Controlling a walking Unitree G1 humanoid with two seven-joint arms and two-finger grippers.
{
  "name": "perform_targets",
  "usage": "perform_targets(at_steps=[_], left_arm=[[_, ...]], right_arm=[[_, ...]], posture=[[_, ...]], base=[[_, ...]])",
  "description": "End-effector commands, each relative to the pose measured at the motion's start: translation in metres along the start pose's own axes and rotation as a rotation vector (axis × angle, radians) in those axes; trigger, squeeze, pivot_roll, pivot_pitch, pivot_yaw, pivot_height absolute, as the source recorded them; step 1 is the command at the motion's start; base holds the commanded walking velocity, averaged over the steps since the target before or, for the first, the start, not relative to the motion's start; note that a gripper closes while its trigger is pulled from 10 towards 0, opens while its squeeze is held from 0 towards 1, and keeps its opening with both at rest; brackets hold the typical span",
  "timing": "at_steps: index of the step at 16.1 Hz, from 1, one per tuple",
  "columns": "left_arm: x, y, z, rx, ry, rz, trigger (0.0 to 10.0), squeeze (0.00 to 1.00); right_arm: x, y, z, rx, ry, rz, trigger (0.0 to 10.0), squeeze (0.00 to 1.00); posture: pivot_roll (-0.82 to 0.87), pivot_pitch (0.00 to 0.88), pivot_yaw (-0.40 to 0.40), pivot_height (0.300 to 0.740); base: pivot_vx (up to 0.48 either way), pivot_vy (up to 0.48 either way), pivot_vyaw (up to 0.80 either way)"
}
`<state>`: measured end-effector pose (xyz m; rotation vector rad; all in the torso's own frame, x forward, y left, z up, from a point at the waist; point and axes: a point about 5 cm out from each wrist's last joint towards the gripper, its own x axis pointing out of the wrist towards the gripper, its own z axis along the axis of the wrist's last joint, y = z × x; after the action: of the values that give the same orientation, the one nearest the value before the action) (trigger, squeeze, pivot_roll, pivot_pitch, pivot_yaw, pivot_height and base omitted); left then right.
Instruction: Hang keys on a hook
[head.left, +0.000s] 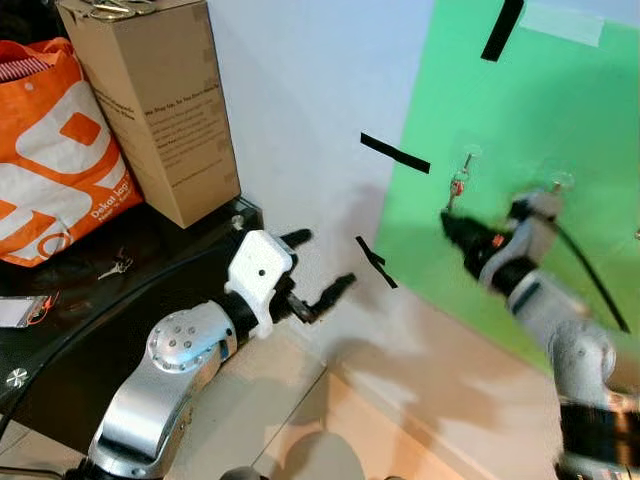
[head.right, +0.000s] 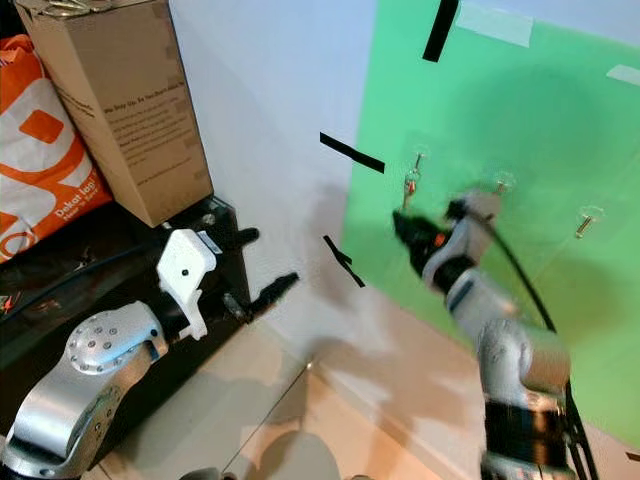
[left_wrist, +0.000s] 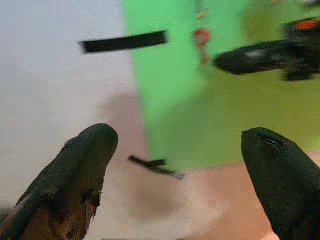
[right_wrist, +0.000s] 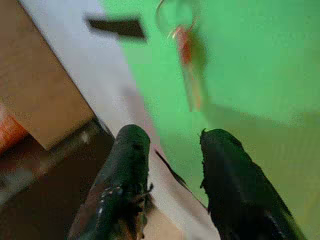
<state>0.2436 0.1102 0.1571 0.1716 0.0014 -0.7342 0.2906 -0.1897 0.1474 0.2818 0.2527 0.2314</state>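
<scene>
The right gripper is smeared by motion blur, so its fingertips cannot be separated in the head views. The keys on the hook are blurred into an orange-red streak; their number cannot be told. The orange bag is cut off by the left edge, the cardboard box by the top. A small item on the dark table is too small to identify.

Silver jointed arms; white wrist housing; black fingers; black cable.
</scene>
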Motion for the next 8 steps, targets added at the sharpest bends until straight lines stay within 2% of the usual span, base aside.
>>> perform_targets(at_steps=[1,2,3,4,6,8], left_arm=[[-0.008,0.010,-0.014,-0.011,0.051,0.143,10.0,0.52],[-0.017,0.012,-0.025,-0.037,0.077,0.219,10.0,0.51],[-0.023,0.012,-0.034,-0.037,0.104,0.262,10.0,0.51],[-0.026,0.011,-0.037,-0.030,0.118,0.280,10.0,0.51],[-0.032,0.009,-0.049,-0.074,0.124,0.380,10.0,0.51],[-0.033,0.010,-0.052,-0.032,0.126,0.417,10.0,0.51]], right_arm=[[-0.005,0.013,-0.006,-0.117,0.006,0.050,10.0,1.00],[-0.009,0.022,-0.017,-0.206,0.018,0.086,10.0,1.00],[-0.012,0.030,-0.020,-0.250,-0.050,0.106,10.0,1.00],[-0.014,0.034,-0.019,-0.263,-0.104,0.114,10.0,1.00],[-0.012,0.046,-0.025,-0.259,-0.122,0.119,10.0,1.00],[-0.009,0.051,-0.034,-0.252,-0.110,0.129,10.0,1.00]], posture=[[0.00,0.000,-0.021,0.740],[0.00,0.000,-0.025,0.740],[0.01,0.000,-0.032,0.740],[0.01,0.000,-0.033,0.740],[0.02,0.000,-0.043,0.740],[0.02,0.000,-0.045,0.740]], base=[[0.000,0.000,0.00],[0.000,0.000,0.00],[0.000,0.000,0.80],[0.000,0.000,0.80],[0.000,0.000,0.78],[0.000,0.000,0.80]])
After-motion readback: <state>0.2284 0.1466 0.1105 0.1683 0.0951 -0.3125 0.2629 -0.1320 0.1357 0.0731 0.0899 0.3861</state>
